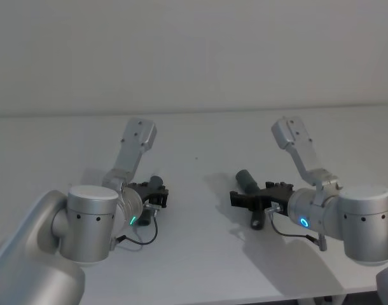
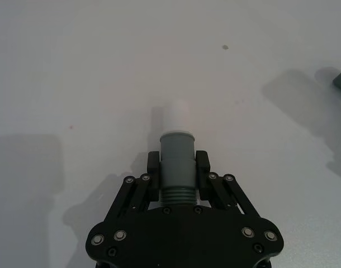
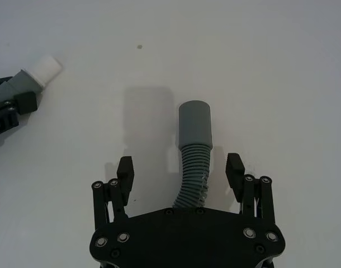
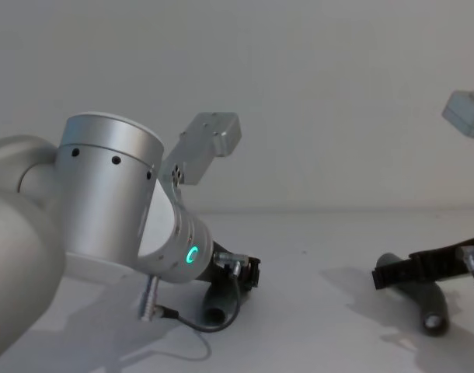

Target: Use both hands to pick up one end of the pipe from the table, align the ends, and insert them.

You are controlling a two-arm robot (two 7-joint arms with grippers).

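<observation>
Head view: my left gripper [image 1: 157, 196] works at eight o'clock on the table [image 1: 200, 254], my right gripper [image 1: 242, 198] at four.

Left wrist view: jaws pinch the tipped piece [image 2: 176, 167] behind its white tip [image 2: 178, 116].

Right wrist view: jaws spread astride the cuffed piece [image 3: 194, 173], not gripping it.

Chest view: both pieces sit low by the table.

I judge pickup is half done. Next I close the right jaws, lift and align.

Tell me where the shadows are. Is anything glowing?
Right wrist view: the grey cuff casts a blocky shadow on the table. Left wrist view: the white-tipped pipe piece, clamped in the left gripper, throws a faint shadow beside its tip. Head view: a green light glows on the left wrist, a blue ring on the right. Chest view: the left wrist's ring glows teal.
</observation>
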